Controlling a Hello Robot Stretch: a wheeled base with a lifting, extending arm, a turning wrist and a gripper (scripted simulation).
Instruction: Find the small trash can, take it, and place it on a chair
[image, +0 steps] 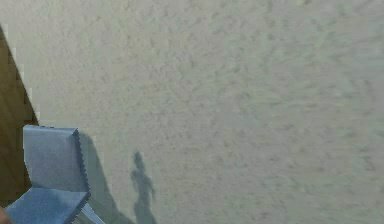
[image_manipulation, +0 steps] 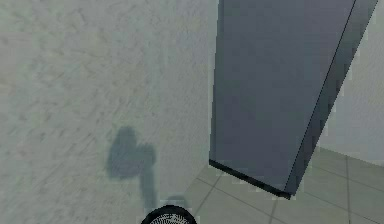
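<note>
Beige wall (image: 230, 90) behind blue-grey chair (image: 52, 160).

We see a cream wall (image: 230, 90) with a fine grainy speckle in the forward view. A dark brown wooden strip (image: 10, 110) runs along its left edge, and a pale blue-grey chair sits lower left. In the arm side view the tall panel (image_manipulation: 270, 80) is plain slate grey with a darker edge. The floor (image_manipulation: 335, 195) has pale grey-beige tiles with thin dark joints.
</note>
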